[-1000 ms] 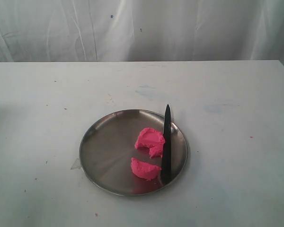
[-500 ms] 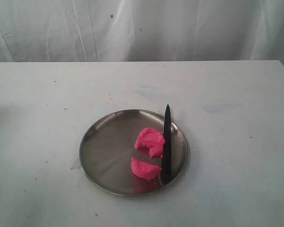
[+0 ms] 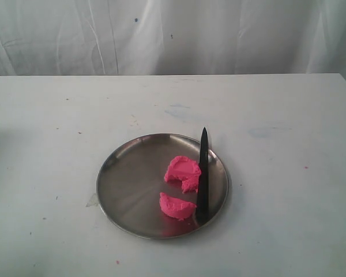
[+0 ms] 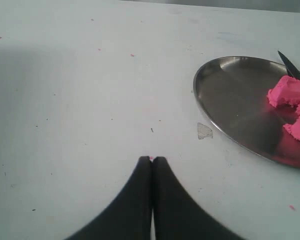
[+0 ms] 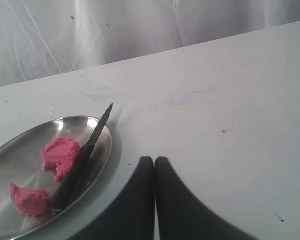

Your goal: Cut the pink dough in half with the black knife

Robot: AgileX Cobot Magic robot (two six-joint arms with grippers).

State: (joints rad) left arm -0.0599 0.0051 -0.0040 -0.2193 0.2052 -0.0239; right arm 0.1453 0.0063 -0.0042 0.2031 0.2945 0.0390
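Observation:
The pink dough lies in two chunks on a round steel plate [image 3: 127,184]: a larger chunk [image 3: 183,171] behind and a smaller one [image 3: 176,206] in front. The black knife [image 3: 203,176] rests on the plate's right side, tip pointing away, touching the larger chunk. Neither gripper shows in the exterior view. In the left wrist view my left gripper [image 4: 152,159] is shut and empty over bare table, well apart from the plate [image 4: 225,85] and dough [image 4: 289,92]. My right gripper [image 5: 154,160] is shut and empty beside the plate [image 5: 20,137], near the knife [image 5: 82,155] and dough [image 5: 60,155].
The white table [image 3: 46,133] carries small stains and tiny pink crumbs. A scrap of clear tape [image 4: 204,131] lies by the plate's edge. A white curtain [image 3: 173,34] hangs behind the table.

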